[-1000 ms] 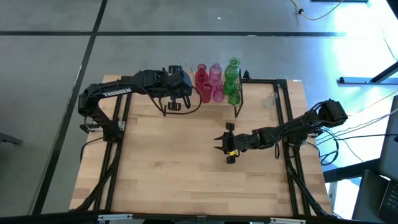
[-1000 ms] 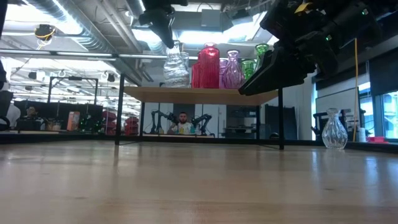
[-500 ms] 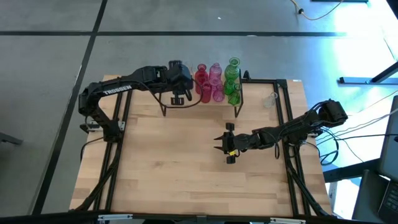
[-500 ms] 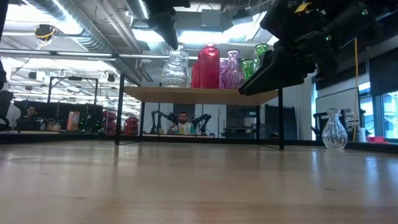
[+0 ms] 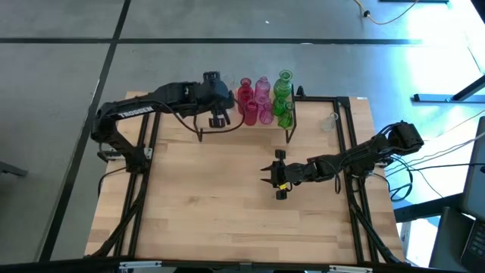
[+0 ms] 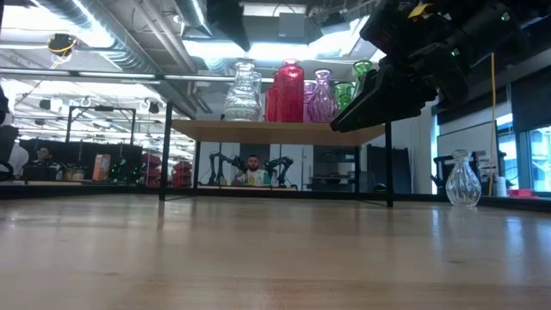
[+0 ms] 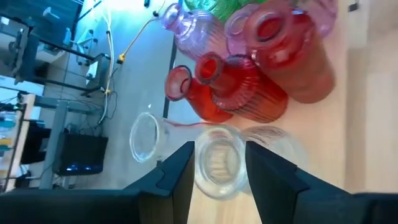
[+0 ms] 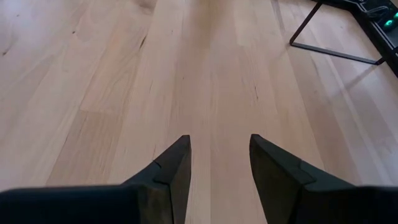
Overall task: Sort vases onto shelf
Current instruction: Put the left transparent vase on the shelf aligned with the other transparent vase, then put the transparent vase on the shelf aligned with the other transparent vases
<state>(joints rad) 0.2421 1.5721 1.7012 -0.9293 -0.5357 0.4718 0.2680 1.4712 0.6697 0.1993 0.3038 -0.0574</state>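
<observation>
Rising off the clear vase (image 6: 242, 91) on the shelf (image 6: 275, 131), left gripper (image 7: 219, 163) is hovering open; right gripper (image 8: 219, 163) is idling open.

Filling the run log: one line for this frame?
left tool: open, above clear vase standing on shelf | right tool: open, idle over table | one clear vase on table, off shelf

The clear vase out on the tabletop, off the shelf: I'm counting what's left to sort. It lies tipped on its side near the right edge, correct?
Not quite. The clear vase stands upright, neck up, as the low view shows. It is indeed off the shelf, near the table's right edge.
</observation>
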